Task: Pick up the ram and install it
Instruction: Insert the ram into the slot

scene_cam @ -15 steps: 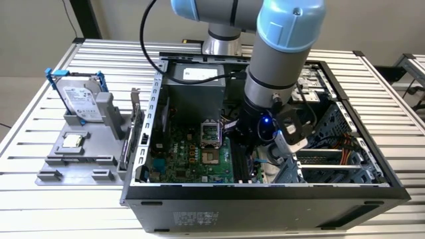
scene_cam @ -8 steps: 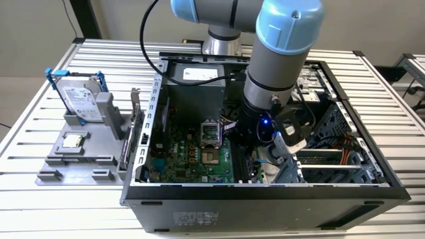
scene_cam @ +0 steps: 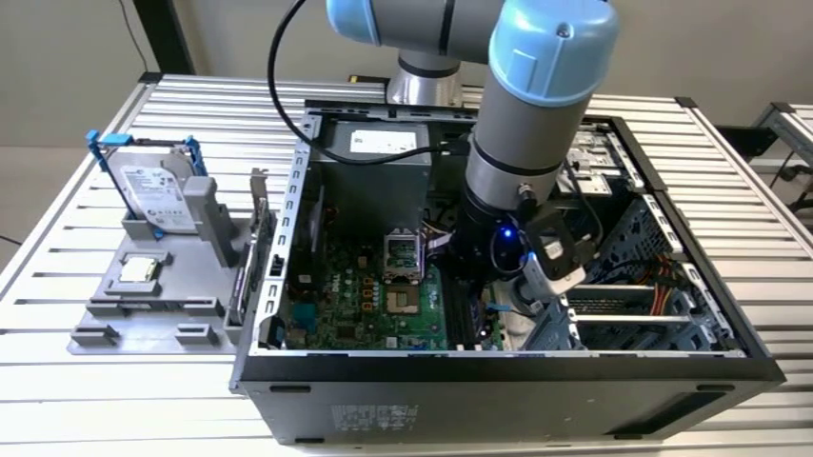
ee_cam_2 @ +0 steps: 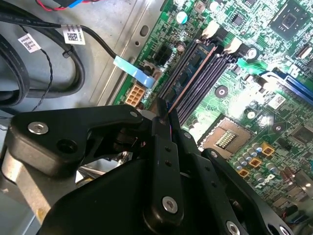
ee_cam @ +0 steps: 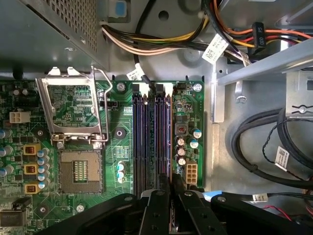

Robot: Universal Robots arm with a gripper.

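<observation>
Dark ram point(ee_cam_2: 191, 69) stands edge-up in the end one of the memory slots point(ee_cam: 139, 142), inside the case point(scene_cam: 508, 367). The gripper point(ee_cam_2: 164, 111) is narrow, pinching its near end. Pickup done, insertion underway; full seating can't be told.

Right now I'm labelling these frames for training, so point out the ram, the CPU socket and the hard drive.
ram point(ee_cam_2: 193, 67): second wrist view, on its side face.
CPU socket point(ee_cam: 80, 171): first wrist view, on the pin grid.
hard drive point(scene_cam: 155, 195): exterior view, on its label side.
</observation>
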